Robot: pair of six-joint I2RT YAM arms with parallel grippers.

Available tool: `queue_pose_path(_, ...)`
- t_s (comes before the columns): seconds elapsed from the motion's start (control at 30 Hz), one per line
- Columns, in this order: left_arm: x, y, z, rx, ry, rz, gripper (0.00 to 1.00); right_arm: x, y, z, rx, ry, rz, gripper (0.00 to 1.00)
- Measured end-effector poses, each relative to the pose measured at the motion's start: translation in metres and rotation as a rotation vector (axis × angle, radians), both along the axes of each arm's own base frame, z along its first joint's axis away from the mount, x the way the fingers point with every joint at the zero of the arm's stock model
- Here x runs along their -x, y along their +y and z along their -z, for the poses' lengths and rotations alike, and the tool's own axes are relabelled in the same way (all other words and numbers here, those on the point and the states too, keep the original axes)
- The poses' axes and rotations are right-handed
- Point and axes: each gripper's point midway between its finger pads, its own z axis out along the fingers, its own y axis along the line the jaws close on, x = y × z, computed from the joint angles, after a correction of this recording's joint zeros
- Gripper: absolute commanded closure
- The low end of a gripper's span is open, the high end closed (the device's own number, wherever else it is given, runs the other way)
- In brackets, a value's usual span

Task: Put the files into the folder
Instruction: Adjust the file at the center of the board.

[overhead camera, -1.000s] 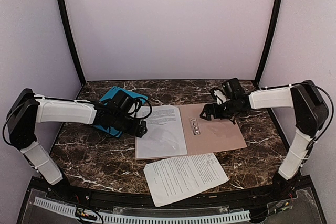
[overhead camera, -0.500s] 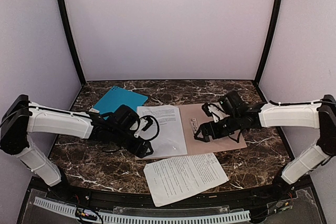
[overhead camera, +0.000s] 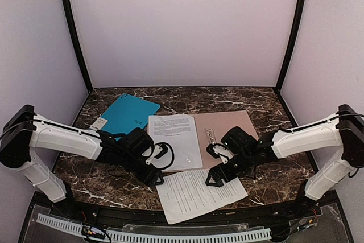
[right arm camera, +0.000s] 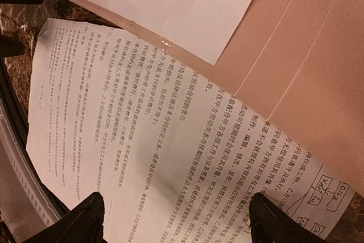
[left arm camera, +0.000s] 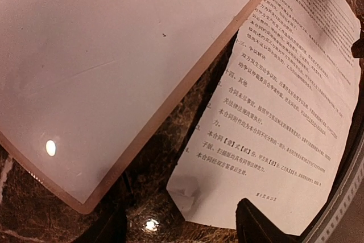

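Observation:
The tan folder (overhead camera: 239, 135) lies open mid-table, its metal clip (overhead camera: 210, 136) at the spine. A printed white sheet (overhead camera: 173, 140) rests on its left half. Another of the files, a loose printed sheet (overhead camera: 199, 192), lies askew just in front of the folder. My left gripper (overhead camera: 156, 174) hovers open at that sheet's left corner; in the left wrist view the corner (left arm camera: 187, 192) sits between the left gripper's (left arm camera: 182, 229) dark fingers, beside the folder's corner (left arm camera: 85, 203). My right gripper (overhead camera: 219, 176) is open over the sheet's upper edge, and the right wrist view has its (right arm camera: 176, 223) fingers straddling the text (right arm camera: 170, 140).
A teal blue folder (overhead camera: 125, 115) with a white label lies at the back left. The table's black front rail (overhead camera: 170, 220) runs just below the loose sheet. Purple walls enclose the marble table (overhead camera: 85, 169) on three sides.
Both arms have swung from over the folder toward the near edge and now flank the loose sheet. Both pairs of jaws have narrowed slightly.

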Motion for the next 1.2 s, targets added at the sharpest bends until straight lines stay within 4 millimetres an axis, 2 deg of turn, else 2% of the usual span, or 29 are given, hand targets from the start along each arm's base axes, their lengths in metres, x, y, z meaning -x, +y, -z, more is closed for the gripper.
queue_pose_path(0.03, 0.002, -0.001, 0.001, 0.001, 0.006, 0.007, 0.37, 0.002, -0.001, 0.005, 0.011, 0.005, -0.001, 0.15)
queue_pose_path(0.27, 0.007, -0.004, 0.01, -0.005, 0.035, 0.02, 0.45, -0.004, 0.01, 0.004, -0.021, -0.012, 0.016, 0.15)
queue_pose_path(0.33, 0.007, -0.006, 0.01, 0.003, 0.035, 0.022, 0.5, -0.005, 0.011, 0.004, -0.024, -0.016, 0.016, 0.15)
queue_pose_path(0.57, 0.007, -0.009, 0.013, 0.003, 0.042, 0.028, 0.74, -0.007, 0.014, 0.004, -0.032, -0.022, 0.019, 0.15)
queue_pose_path(0.67, 0.008, -0.006, 0.014, -0.012, 0.045, 0.024, 0.88, -0.008, 0.014, 0.004, -0.031, -0.023, 0.02, 0.15)
queue_pose_path(0.77, 0.008, 0.0, 0.016, -0.052, 0.04, 0.021, 0.97, -0.008, 0.014, 0.004, -0.031, -0.023, 0.02, 0.15)
queue_pose_path(1.0, -0.001, 0.024, 0.016, -0.204, -0.007, -0.003, 0.99, -0.01, 0.013, 0.003, -0.012, -0.029, 0.024, 0.11)
queue_pose_path(1.2, -0.016, 0.045, 0.007, -0.341, -0.081, -0.028, 0.99, -0.014, 0.003, 0.003, 0.053, -0.046, 0.037, 0.07)
